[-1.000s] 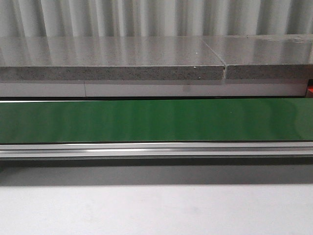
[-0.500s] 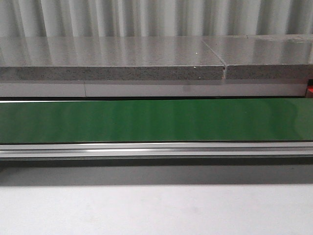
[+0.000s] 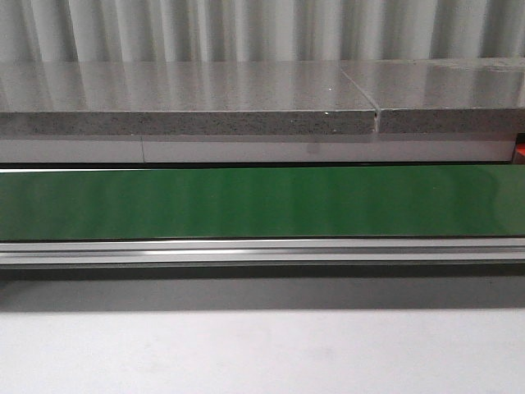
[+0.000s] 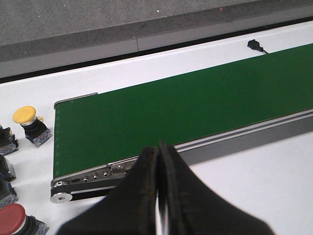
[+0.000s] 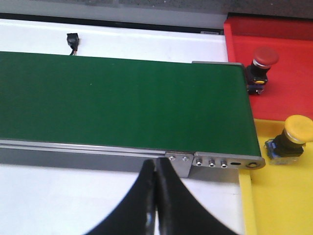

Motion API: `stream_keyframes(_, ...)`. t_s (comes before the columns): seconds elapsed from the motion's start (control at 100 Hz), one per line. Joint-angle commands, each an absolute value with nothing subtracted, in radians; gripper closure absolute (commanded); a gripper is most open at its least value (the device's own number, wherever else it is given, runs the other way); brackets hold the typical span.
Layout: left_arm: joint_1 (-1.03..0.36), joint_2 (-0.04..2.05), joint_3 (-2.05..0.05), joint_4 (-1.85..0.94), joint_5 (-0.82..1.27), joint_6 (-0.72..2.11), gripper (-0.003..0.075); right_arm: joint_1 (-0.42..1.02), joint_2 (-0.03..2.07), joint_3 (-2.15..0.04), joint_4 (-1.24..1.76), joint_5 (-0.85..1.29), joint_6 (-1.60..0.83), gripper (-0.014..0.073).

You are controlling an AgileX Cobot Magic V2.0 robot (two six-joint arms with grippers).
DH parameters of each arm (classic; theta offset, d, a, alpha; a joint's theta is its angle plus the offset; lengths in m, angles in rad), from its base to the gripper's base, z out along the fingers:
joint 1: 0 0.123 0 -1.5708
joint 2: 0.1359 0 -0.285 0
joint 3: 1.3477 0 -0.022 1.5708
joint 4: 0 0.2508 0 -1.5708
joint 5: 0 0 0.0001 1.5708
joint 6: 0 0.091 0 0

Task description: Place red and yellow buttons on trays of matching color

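Both my fingers are pressed together, holding nothing — left fingers [image 4: 157, 196] near the conveyor belt [image 4: 186, 110] end by the waiting yellow button [image 4: 24, 115]; right fingers [image 5: 155, 200] beside trays, where a red button [image 5: 264, 58] sits on the red tray [image 5: 293, 83] and another yellow one [image 5: 296, 129] on the yellow tray [image 5: 283, 205].

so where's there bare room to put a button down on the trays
The yellow tray is bare below its one yellow button. The red tray is bare around its red button. The green belt between them carries nothing.

The conveyor belt [image 3: 262, 201] looks matt green, its side rail [image 3: 262, 251] brushed metal; the stone ledge [image 3: 189, 98] is speckled and glossy; both trays [image 5: 288, 58] look smooth plastic.
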State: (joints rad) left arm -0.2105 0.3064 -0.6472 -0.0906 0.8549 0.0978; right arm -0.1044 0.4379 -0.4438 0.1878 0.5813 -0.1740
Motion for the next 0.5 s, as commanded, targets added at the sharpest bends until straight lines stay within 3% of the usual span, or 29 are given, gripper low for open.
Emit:
stream_keyframes(0.0,-0.218,0.317,-0.672,-0.096,0.759,0.096,0.0740,-0.103,0.376,-0.450,0.196,0.538,-0.174,0.0660)
stream_keyframes(0.35,-0.218,0.437,-0.694,-0.094,0.711,0.084,0.0740,-0.103,0.305,-0.446,0.196,0.537,-0.174,0.0660)
stream_keyframes(0.49,-0.197,0.568,-0.758,-0.028,0.709,-0.075,0.0740,-0.103,0.305,-0.446,0.196,0.537,-0.174,0.0660)
